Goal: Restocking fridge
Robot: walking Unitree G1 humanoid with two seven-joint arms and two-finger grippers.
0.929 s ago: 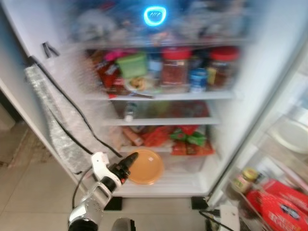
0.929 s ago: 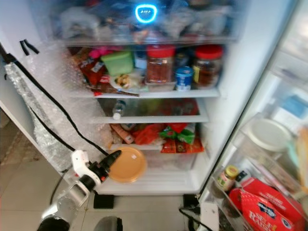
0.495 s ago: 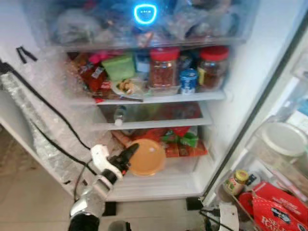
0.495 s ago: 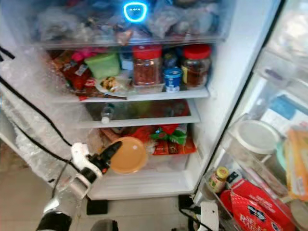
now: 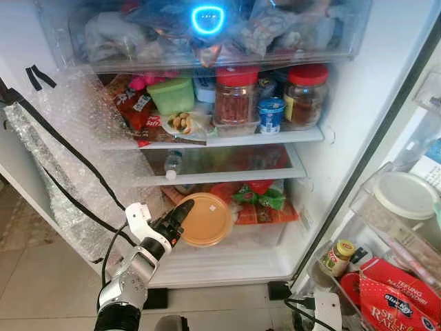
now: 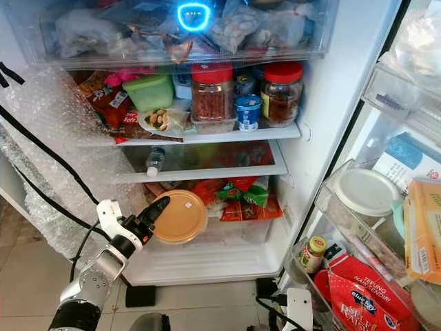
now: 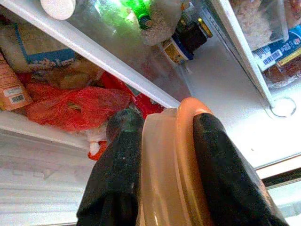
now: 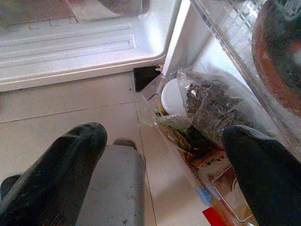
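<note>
Left end effector [image 5: 180, 215] half-covering orange container [image 5: 207, 220]

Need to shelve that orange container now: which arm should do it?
Left. The left hand is already shut on the orange container, held right at the fridge's lower shelves. The right hand is open, pointing down at the floor by the door bins, so it would likely need repositioning first.

The white fridge shelf [image 5: 227, 141] holds two red-lidded glass jars [image 5: 236, 96] — and a small blue-and-white tub [image 5: 270, 114] between them.
</note>
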